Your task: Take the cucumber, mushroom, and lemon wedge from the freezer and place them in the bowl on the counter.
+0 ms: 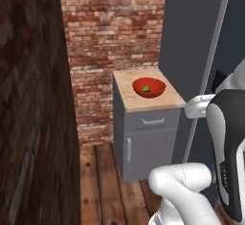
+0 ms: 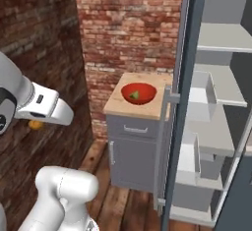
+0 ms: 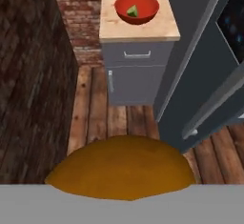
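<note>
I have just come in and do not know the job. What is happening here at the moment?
The robot arm is carrying a brown-capped mushroom in its shut end effector, away from the open freezer. The red bowl on the counter already holds a yellow-green lemon wedge. The mushroom is not in the bowl yet.

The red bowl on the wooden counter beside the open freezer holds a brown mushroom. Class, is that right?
Not quite. The red bowl on the counter beside the open freezer holds a yellow-green lemon wedge, not a mushroom; the hand view shows it.
</note>
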